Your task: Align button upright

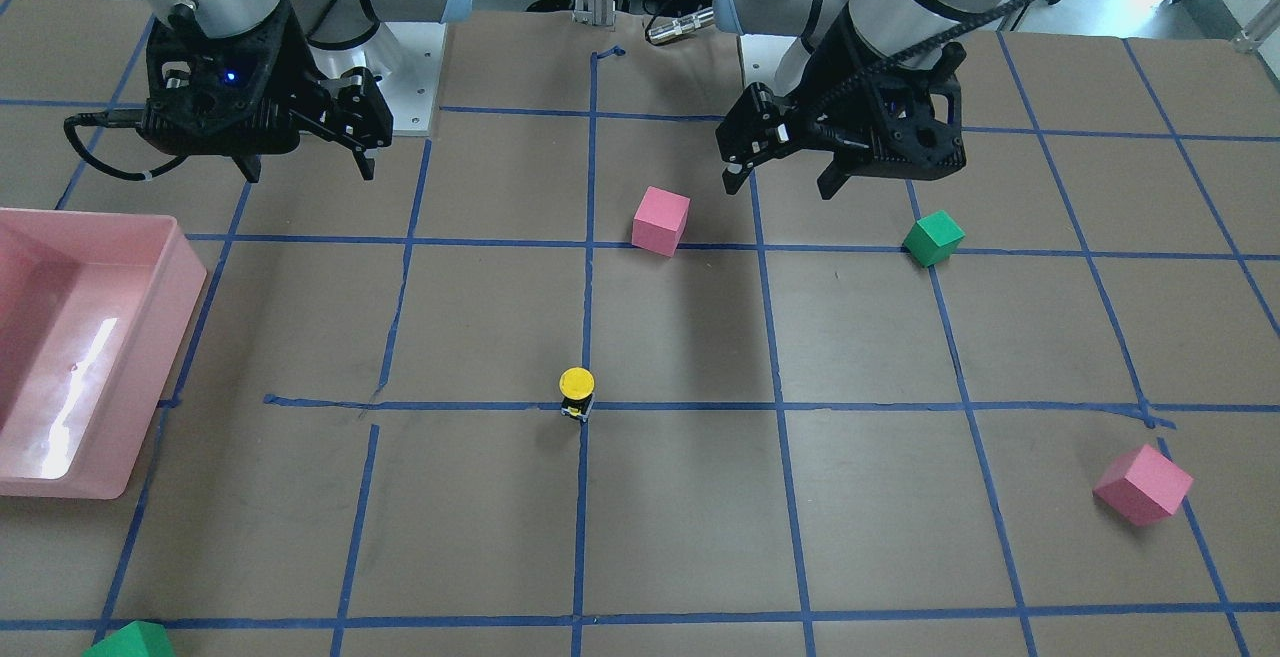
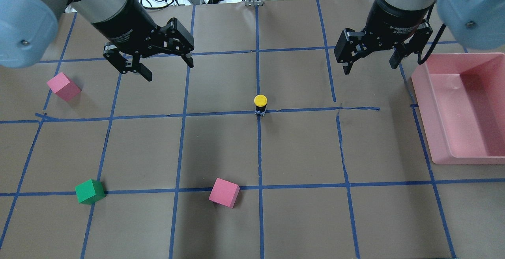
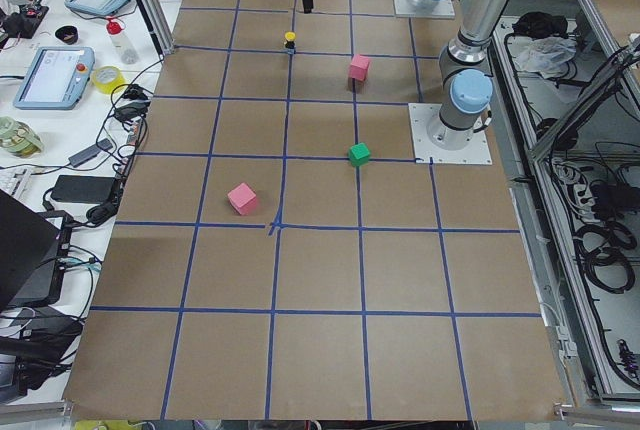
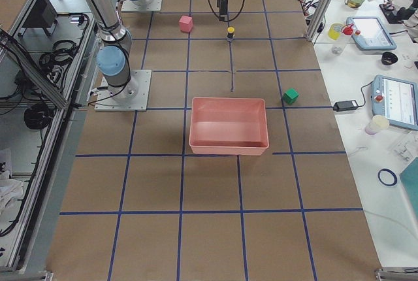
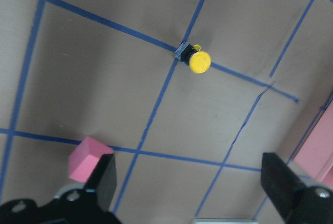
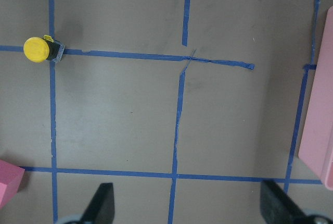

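Button [image 2: 260,105] stands upright, yellow cap on top.

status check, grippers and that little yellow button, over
Left gripper open, empty; right gripper open, empty. Small yellow-capped push button stands upright on blue tape crossing. Nearest pink cube well apart.
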### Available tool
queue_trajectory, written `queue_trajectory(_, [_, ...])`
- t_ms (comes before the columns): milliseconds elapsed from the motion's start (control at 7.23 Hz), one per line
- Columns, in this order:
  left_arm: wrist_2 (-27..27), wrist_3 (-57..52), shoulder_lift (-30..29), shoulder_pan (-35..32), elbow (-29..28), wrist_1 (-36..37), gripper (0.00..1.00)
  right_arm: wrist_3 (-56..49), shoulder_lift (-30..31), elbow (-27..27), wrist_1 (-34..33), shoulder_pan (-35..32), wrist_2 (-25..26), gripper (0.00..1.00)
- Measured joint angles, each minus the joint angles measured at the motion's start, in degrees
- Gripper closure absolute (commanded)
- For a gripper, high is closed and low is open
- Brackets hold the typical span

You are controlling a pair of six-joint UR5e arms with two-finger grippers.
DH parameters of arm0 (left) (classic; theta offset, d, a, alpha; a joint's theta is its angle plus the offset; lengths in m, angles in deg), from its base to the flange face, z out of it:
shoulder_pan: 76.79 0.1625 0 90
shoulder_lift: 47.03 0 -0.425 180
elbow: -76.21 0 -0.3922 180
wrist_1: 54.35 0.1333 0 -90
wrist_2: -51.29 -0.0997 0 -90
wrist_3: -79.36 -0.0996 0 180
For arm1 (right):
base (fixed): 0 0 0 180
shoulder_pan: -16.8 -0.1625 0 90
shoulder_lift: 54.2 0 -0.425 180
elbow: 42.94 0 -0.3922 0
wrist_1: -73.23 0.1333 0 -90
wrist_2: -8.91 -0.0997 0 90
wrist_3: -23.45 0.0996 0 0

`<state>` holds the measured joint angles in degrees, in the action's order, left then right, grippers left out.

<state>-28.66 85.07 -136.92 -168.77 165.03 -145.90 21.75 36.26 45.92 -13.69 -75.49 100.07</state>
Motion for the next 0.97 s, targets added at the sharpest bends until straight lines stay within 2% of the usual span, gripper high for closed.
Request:
queue_trajectory(277, [-6.5, -11.5, 1.2, 0.2, -0.2, 1.1, 0.00, 0.0, 0.0, 0.0, 0.1, 0.0, 0.1, 0.00])
queue_trajectory(553, [-12.4, -17.5, 1.2, 0.5, 0.2, 5.8, 0.00, 0.0, 0.0, 0.1, 0.2, 0.0, 0.1, 0.00])
queue_trajectory(692, [-14.2, -17.8, 1.1, 0.5, 0.4, 7.2, 0.00, 0.0, 0.0, 0.0, 0.2, 0.0, 0.1, 0.00])
queue_trajectory(969, [-14.6, -11.1, 0.5, 0.3, 0.1, 8.5, 0.00, 0.0, 0.0, 0.1, 0.2, 0.0, 0.1, 0.00])
